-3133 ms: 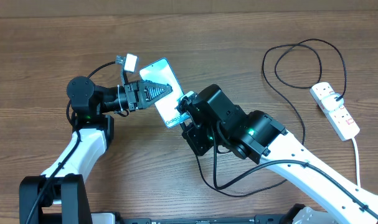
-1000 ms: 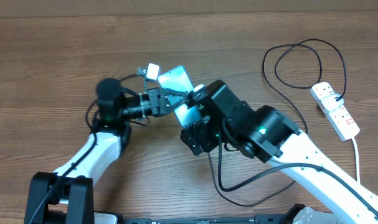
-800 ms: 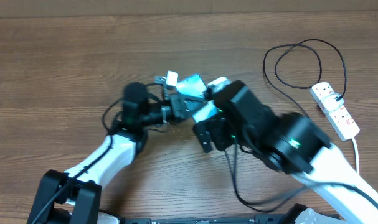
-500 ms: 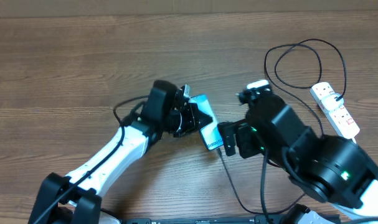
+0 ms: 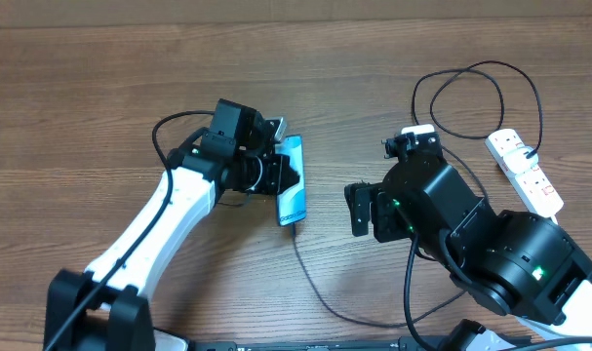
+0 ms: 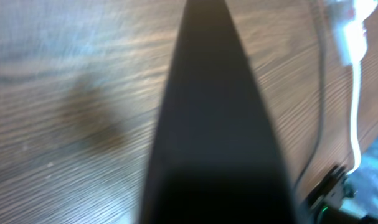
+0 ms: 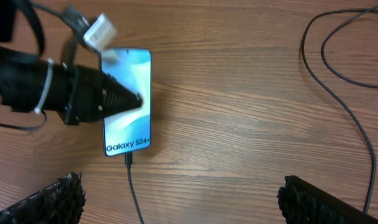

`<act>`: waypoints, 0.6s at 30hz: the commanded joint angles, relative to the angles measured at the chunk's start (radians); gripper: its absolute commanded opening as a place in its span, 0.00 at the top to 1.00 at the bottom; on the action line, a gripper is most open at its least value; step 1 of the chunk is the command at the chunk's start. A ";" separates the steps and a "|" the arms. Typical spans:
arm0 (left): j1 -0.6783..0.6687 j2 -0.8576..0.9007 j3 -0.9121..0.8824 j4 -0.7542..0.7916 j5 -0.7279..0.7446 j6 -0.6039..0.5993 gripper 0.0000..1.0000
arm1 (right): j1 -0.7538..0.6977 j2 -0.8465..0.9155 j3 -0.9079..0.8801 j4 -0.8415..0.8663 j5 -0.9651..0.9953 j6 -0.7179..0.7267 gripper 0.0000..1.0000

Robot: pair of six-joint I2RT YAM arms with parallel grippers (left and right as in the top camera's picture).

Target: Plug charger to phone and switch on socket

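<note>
Left gripper [image 7: 117,99] clamped on the phone [image 7: 134,124] from its left. Charger [image 7: 130,180] plugged into its near end (screen reads "Galaxy S24"). Right gripper [image 7: 182,199] wide, empty, right of phone.

We see the slim rectangular blue-screened smartphone [image 5: 292,180] near the middle of the brown wooden table [image 5: 81,88], with the left gripper [image 5: 279,178] reaching over it from nine o'clock. The thin black charger cable [image 7: 130,177] joins its six o'clock end. The white elongated power strip [image 5: 526,174] sits well apart at three o'clock.
</note>
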 commanded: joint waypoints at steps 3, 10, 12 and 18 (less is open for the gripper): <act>0.036 0.135 0.020 -0.014 0.122 0.181 0.96 | -0.003 0.017 0.018 0.019 -0.039 0.035 0.00; 0.077 0.294 0.020 -0.002 0.177 0.206 0.96 | -0.003 0.068 0.018 0.023 -0.110 0.035 0.00; 0.091 0.324 0.020 -0.003 0.178 0.217 0.96 | -0.003 0.086 0.018 0.019 -0.114 0.035 0.00; 0.122 0.393 0.020 -0.002 0.275 0.287 0.96 | -0.003 0.144 0.018 0.019 -0.117 0.035 0.00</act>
